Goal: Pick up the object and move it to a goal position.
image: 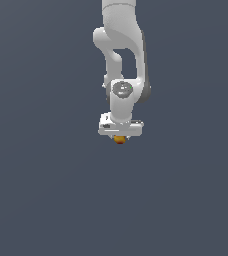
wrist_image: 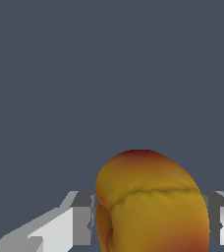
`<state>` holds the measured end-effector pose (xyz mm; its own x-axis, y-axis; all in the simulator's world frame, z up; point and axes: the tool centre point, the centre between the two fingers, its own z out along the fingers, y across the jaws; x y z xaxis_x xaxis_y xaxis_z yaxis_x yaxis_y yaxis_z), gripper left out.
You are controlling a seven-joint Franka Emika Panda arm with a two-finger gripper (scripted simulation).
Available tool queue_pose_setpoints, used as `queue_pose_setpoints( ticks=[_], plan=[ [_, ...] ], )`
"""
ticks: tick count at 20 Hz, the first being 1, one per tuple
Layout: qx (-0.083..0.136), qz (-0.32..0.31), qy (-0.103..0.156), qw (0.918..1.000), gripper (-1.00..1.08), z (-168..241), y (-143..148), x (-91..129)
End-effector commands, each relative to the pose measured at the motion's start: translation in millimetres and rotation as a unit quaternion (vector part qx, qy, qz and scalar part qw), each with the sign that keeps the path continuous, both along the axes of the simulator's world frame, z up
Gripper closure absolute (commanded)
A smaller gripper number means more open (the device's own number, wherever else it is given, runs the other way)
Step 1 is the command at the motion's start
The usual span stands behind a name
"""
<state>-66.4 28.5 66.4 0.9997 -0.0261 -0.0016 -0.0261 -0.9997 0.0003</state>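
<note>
Peach-like fruit [wrist_image: 151, 206] sits clamped between the hand's [image: 119, 136] fingers [wrist_image: 60, 229] at frame centre; carrying it smoothly should avoid slipping.

A white Panda arm [image: 121, 65] reaches down against a plain slate-grey backdrop, its gripper [image: 120, 136] directly over a small orange-yellow ball [image: 119, 140] that peeks out beneath it, apparently held between fingers too small to make out.

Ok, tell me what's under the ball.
In the wrist view, only plain grey surface shows beyond the ball, which sits between the hand's fingers. In the exterior view, only plain grey shows directly beneath the ball.
</note>
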Motion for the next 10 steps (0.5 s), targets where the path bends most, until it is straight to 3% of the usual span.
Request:
queue_pose_setpoints(
  ticks=[1,10],
  plan=[
    [0.0,0.0,-0.001,1.0,1.08,16,8,-2],
    [-0.001,0.0,-0.001,1.0,1.08,98,49,-14]
  ],
)
